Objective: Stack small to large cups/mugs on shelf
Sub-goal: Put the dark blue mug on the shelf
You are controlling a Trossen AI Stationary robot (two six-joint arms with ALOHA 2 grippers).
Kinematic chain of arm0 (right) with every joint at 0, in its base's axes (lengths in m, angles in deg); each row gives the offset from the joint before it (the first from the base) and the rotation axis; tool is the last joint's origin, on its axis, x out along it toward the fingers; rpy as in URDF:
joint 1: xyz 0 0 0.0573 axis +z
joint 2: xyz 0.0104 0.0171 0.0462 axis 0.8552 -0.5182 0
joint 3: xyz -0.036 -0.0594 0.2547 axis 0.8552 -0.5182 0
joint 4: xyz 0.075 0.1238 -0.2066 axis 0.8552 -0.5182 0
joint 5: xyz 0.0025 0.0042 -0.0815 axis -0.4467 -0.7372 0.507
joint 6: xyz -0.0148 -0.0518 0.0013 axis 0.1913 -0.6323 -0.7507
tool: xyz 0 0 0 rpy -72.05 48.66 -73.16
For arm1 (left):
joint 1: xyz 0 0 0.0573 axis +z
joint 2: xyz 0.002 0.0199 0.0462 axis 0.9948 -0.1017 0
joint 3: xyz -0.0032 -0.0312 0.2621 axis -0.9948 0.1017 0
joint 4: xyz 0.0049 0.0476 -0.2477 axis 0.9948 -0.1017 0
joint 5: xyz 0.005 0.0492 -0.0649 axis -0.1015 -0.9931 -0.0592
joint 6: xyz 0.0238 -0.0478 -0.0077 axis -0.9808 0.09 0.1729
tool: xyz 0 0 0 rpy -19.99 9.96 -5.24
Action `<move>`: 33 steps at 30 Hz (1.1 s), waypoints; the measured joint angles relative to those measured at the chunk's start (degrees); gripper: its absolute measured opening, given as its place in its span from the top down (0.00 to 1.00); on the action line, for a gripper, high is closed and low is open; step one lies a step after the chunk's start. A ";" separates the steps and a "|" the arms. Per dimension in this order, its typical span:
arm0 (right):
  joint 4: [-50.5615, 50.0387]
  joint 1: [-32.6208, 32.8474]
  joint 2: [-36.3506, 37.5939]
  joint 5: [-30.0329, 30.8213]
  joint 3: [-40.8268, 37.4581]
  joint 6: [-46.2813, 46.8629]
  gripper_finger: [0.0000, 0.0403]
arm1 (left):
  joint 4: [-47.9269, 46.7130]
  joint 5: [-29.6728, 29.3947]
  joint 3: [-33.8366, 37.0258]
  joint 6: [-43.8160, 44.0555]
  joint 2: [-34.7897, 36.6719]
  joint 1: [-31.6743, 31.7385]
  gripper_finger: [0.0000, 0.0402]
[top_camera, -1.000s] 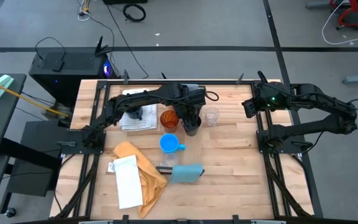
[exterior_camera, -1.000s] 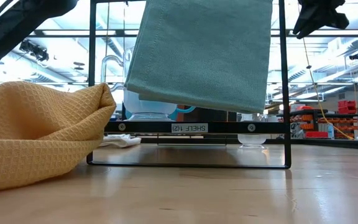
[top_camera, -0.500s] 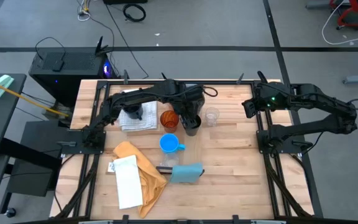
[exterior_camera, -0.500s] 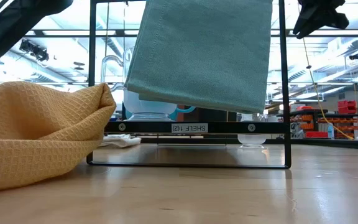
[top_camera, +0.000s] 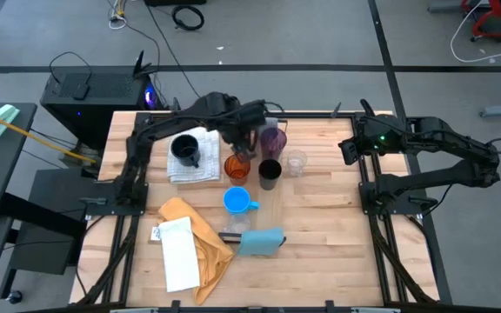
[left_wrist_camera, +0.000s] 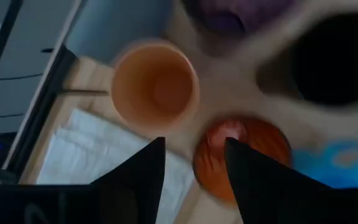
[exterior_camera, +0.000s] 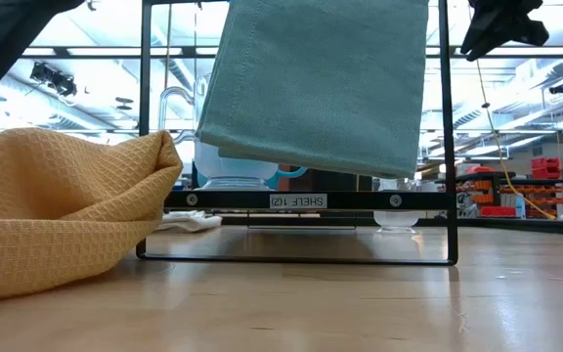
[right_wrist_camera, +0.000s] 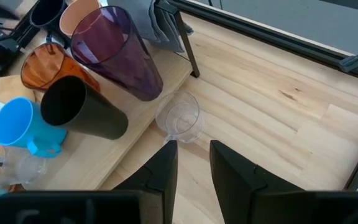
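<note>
Several cups stand upright on the pale plank shelf (right_wrist_camera: 143, 127): the purple cup (top_camera: 274, 139), the black cup (top_camera: 270, 172), the amber cup (top_camera: 237, 167) and the bright blue mug (top_camera: 236, 201). The clear glass (top_camera: 296, 163) stands on the tabletop beside the plank. The orange cup (left_wrist_camera: 154, 84) stands near the amber cup (left_wrist_camera: 244, 149). The navy mug (top_camera: 185, 149) sits on a white cloth. My left gripper (top_camera: 252, 129) is open and empty, above the orange and amber cups. My right gripper (top_camera: 348, 149) is open and empty at the table's right side.
A teal cloth (top_camera: 260, 242) hangs over the shelf's near end and a grey cloth (right_wrist_camera: 160, 15) over its far end. A yellow cloth (top_camera: 197, 235) and a white sheet (top_camera: 178, 252) lie at the near left. The black shelf frame (exterior_camera: 296, 200) shows in the low view.
My left gripper has drawn up and back from the black cup toward the table's far left. The black cup stays standing on the plank, and the purple cup now shows behind it.
</note>
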 joint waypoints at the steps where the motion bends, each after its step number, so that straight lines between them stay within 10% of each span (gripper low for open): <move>1: 0.00 0.00 0.00 -0.03 0.00 0.00 0.75 | 0.43 0.49 1.18 0.87 0.61 1.02 0.57; 18: 0.00 0.04 0.22 -0.26 0.00 -0.64 0.75 | 6.45 8.27 2.17 1.30 5.80 27.35 0.61; 26: 0.00 0.02 0.22 1.08 0.00 -1.55 0.75 | 61.23 9.98 2.03 -1.51 16.97 21.60 0.73; 33: 0.00 0.00 0.22 1.10 0.00 -1.70 0.75 | 113.91 31.47 1.99 -4.77 15.72 12.48 0.83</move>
